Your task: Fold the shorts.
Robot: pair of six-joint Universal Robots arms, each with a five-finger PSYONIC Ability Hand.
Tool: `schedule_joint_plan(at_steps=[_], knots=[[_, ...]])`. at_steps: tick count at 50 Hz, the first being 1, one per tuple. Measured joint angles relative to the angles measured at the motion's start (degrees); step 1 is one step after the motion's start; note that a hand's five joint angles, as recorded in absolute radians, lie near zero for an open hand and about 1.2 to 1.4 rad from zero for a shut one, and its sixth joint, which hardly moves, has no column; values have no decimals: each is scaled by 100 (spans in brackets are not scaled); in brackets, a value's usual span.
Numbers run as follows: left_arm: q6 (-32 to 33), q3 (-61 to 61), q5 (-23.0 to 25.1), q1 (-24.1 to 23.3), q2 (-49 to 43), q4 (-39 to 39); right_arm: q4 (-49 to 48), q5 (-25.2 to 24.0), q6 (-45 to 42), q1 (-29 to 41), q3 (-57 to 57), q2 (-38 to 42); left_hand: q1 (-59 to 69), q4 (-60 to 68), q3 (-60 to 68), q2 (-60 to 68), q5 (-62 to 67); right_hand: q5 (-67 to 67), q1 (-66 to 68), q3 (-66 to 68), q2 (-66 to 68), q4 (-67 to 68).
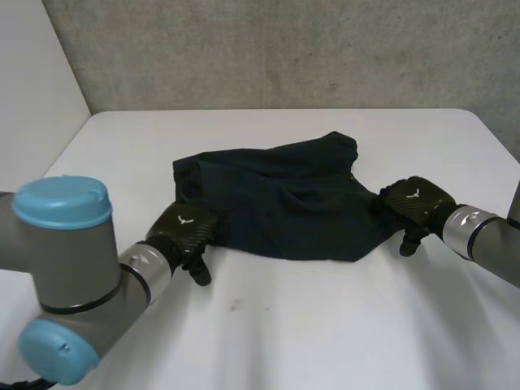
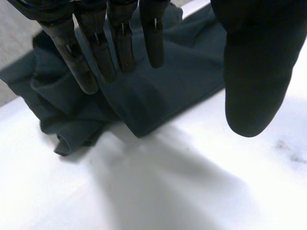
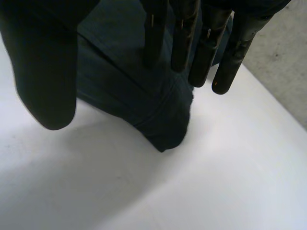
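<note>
White across most of the head view, the desk (image 1: 341, 341) is backed by a grey concrete wall (image 1: 284, 49). The dark shorts (image 1: 284, 203) are laid near the desk's middle, rumpled rather than flat (a crease is seen across the cloth, and one corner is pushed out toward the wall). They are flanked by the left arm (image 1: 69, 260) at the near left and the right arm (image 1: 487, 236) at the right. The left hand (image 1: 185, 230) is placed at the shorts' near left corner, and the right hand (image 1: 416, 205) at their right edge.

In the left wrist view the left fingers (image 2: 81, 67) are held straight and wide of the left thumb (image 2: 254, 81), with nothing gripped. Their tips are set over the cloth just by its corner, and whether the cloth is touched cannot be told. In the right wrist view the right fingers (image 3: 204, 57) are likewise held straight and spread wide from the right thumb (image 3: 43, 76), with nothing clasped. A bunched corner of the shorts is seen below their tips. A small dark mark (image 1: 236, 305) is seen on the desk near the left hand.
</note>
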Motion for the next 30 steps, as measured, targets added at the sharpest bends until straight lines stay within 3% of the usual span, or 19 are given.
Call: schedule_joint_plan(at_steps=[9,21,30], knots=[[23,526,-4,-8,-584,100,-177,-64,596,14,-400,499,0,0,0,0,0,380,277,402,396,379],[69,1154,-47,-96,-1151,106,-483,-10,666,66,-671,804,0,0,0,0,0,918,733,978,933,947],[97,1736,-74,-100,-1564,84,-489,-22,663,71,-878,974,0,0,0,0,0,2458,2084,2553,2524,2556]])
